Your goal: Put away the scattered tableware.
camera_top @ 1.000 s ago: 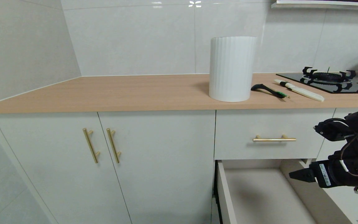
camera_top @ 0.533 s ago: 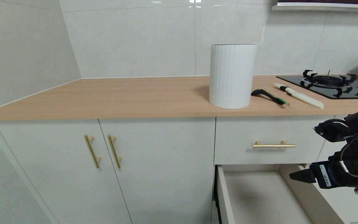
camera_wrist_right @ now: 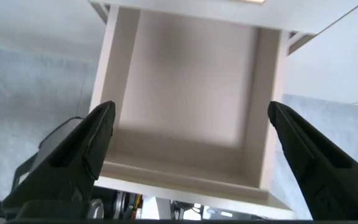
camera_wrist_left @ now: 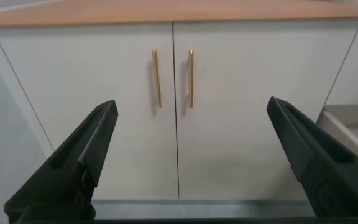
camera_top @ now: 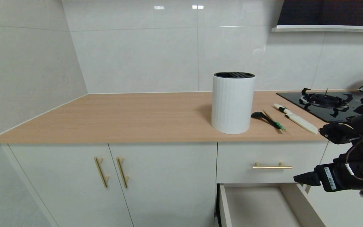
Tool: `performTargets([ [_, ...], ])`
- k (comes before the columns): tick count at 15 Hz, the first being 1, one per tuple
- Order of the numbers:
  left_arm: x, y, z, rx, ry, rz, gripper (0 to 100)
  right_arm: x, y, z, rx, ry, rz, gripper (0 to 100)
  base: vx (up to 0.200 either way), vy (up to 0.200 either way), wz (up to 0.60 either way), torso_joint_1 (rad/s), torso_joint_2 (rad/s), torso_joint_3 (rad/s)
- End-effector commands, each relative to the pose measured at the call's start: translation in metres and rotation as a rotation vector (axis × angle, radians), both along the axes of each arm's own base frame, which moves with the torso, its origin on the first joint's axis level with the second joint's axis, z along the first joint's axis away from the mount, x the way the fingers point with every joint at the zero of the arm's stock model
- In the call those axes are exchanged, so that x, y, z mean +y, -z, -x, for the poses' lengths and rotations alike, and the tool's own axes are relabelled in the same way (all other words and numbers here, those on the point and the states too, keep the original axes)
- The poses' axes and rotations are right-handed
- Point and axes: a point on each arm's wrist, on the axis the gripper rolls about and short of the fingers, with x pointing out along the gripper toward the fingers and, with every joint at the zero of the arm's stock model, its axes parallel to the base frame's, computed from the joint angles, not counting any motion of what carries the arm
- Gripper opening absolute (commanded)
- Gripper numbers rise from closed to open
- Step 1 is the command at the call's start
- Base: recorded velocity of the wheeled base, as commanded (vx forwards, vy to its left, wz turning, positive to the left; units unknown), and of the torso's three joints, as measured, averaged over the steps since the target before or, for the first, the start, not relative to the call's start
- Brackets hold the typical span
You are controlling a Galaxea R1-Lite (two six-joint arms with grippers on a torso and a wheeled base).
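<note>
Hanging wide open above the pulled-out drawer [camera_top: 223,201], the right gripper [camera_top: 309,154] is nearer the spoon [camera_top: 265,119] and knife [camera_top: 296,119], which lie slantwise near the worktop's [camera_top: 137,116] front-right edge, higher up; the left gripper [camera_wrist_left: 191,106] gapes too.

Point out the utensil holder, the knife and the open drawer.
utensil holder [camera_top: 233,107], head view, ribbed white side wall.
knife [camera_top: 303,124], head view, middle of the pale blade.
open drawer [camera_wrist_right: 185,81], right wrist view, bare inner floor.
</note>
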Motion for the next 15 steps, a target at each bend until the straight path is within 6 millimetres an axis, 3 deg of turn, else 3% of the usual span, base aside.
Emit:
performTargets([
  [1,0.000,0.000,0.000,-0.001,-0.001,0.000,100,0.000,0.000,0.000,0.001,-0.001,0.001,100,0.000,0.000,0.00,0.188,-0.47,-0.281],
  [5,0.000,0.000,0.000,-0.001,-0.003,0.000,100,0.000,-0.002,-0.001,-0.018,-0.010,0.006,100,0.000,0.000,0.00,0.117,-0.28,-0.159],
  [8,0.000,0.000,0.000,-0.001,-0.001,0.000,100,0.002,-0.018,-0.036,-0.168,0.009,-0.016,100,0.000,0.000,0.00,0.009,-0.02,-0.011],
  [13,0.000,0.000,0.000,-0.001,-0.001,0.000,100,0.014,-0.039,-0.105,-0.156,0.061,0.010,100,0.000,0.000,0.00,0.000,0.00,0.000],
  [15,0.000,0.000,0.000,-0.001,-0.001,0.000,100,0.015,-0.043,-0.117,-0.176,0.067,0.003,100,0.000,0.000,0.00,0.000,0.00,0.000],
])
